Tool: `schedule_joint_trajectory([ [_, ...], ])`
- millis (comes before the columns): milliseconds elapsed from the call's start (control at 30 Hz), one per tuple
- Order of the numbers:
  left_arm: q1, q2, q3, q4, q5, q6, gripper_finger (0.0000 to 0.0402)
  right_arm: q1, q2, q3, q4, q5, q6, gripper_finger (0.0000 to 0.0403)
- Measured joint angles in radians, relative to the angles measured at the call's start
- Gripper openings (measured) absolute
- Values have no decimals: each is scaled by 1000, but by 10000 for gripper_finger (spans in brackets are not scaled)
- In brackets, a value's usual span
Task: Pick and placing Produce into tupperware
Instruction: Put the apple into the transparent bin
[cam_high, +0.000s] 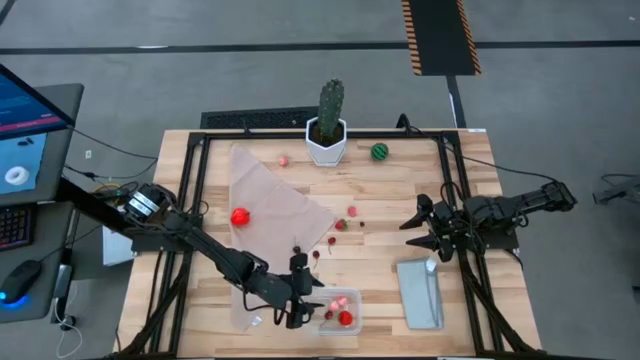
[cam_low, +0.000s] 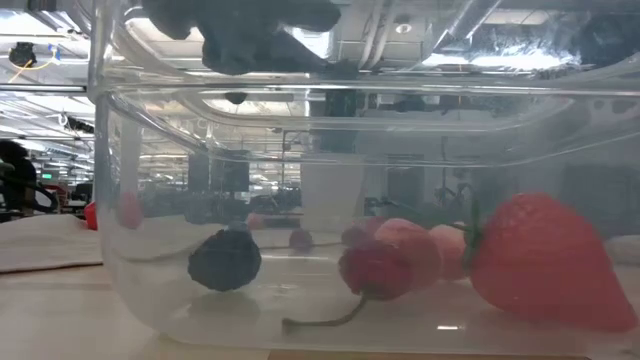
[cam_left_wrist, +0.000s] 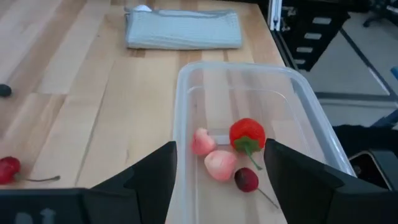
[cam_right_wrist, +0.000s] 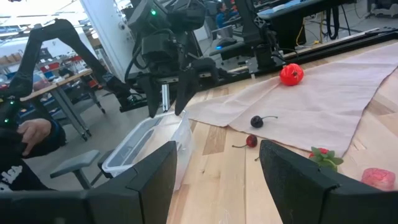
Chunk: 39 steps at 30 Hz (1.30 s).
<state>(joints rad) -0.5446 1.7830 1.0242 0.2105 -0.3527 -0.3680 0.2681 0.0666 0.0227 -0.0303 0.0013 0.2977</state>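
Note:
The clear tupperware tub (cam_high: 343, 308) (cam_left_wrist: 249, 124) sits at the table's near edge. It holds a red strawberry (cam_left_wrist: 247, 134), two pink bits (cam_left_wrist: 211, 155) and a dark cherry (cam_left_wrist: 247, 179). The low view shows a dark berry (cam_low: 225, 260) on its floor. My left gripper (cam_high: 305, 303) (cam_left_wrist: 221, 146) hangs open above the tub's left end and holds nothing. More produce lies loose on the table: cherries (cam_right_wrist: 256, 121), a strawberry (cam_high: 341, 224), a red fruit (cam_high: 240, 216) on the cloth and the green striped ball (cam_high: 380, 152). My right gripper (cam_high: 412, 226) waits open at the table's right.
A beige cloth (cam_high: 280, 200) covers the table's left middle. The cactus in its white pot (cam_high: 328, 125) stands at the far edge. The grey-blue folded cloth lies to the right of the tub. A person (cam_right_wrist: 25, 149) sits beyond the table.

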Motion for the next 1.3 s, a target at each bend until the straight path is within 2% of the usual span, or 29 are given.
schedule_joint_trajectory([
  [200,-5,-89,-1,-107,-98,45,231,0,0,0,0,0,0,255],
  [367,-34,-197,-1,-300,-301,44,231,0,0,0,0,0,0,255],
  [600,-86,-339,-1,-640,-574,-104,231,0,0,0,0,0,8,255],
  [733,-118,-424,-35,-775,-644,-218,231,0,0,0,0,0,43,255],
  [933,-149,-617,-219,-781,-653,-315,232,0,0,0,0,0,43,255],
  [1100,-144,-868,-357,-795,-592,-335,232,0,0,0,0,0,43,255],
  [1233,-111,-1091,-407,-882,-505,-401,231,0,0,0,0,-1,43,255],
  [1300,-94,-1184,-425,-888,-499,-434,231,0,0,0,0,-1,43,255],
])
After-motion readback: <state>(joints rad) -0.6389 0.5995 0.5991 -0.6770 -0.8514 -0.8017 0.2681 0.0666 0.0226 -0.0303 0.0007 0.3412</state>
